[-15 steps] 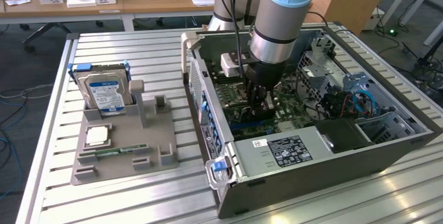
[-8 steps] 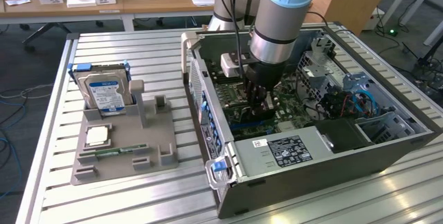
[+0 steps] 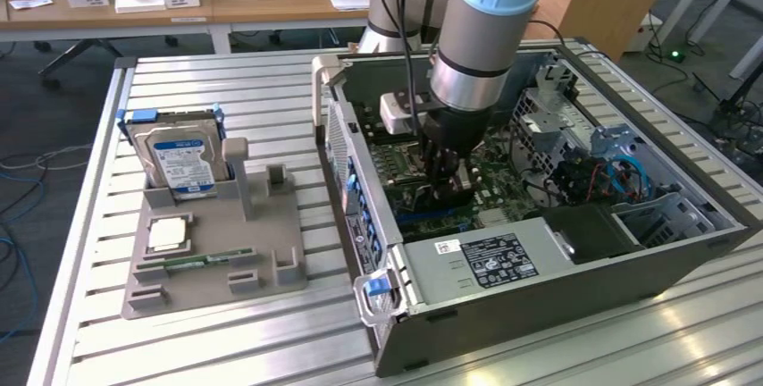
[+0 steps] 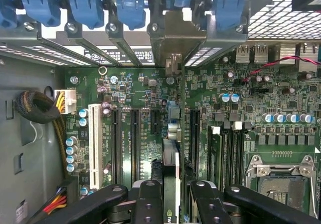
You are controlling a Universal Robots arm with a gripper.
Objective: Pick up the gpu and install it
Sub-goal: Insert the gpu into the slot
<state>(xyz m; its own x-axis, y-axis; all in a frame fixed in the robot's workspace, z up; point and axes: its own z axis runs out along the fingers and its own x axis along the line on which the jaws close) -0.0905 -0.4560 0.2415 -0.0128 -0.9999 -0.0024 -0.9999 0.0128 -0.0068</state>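
Claw [image 4: 170, 196] clamped on gpu [image 4: 171, 158], held edge-on inside computer case [image 3: 667, 261], low over motherboard [image 4: 145, 91], bracket [image 4: 173, 38] up against rear slot openings. Best kept upright, card edge lined with slot, pressed straight and even.

The arm reaches straight down from above, wrist vertical, its gripper [image 4: 170, 196] closed, black fingers [image 4: 149, 204] pinching something thin between them.
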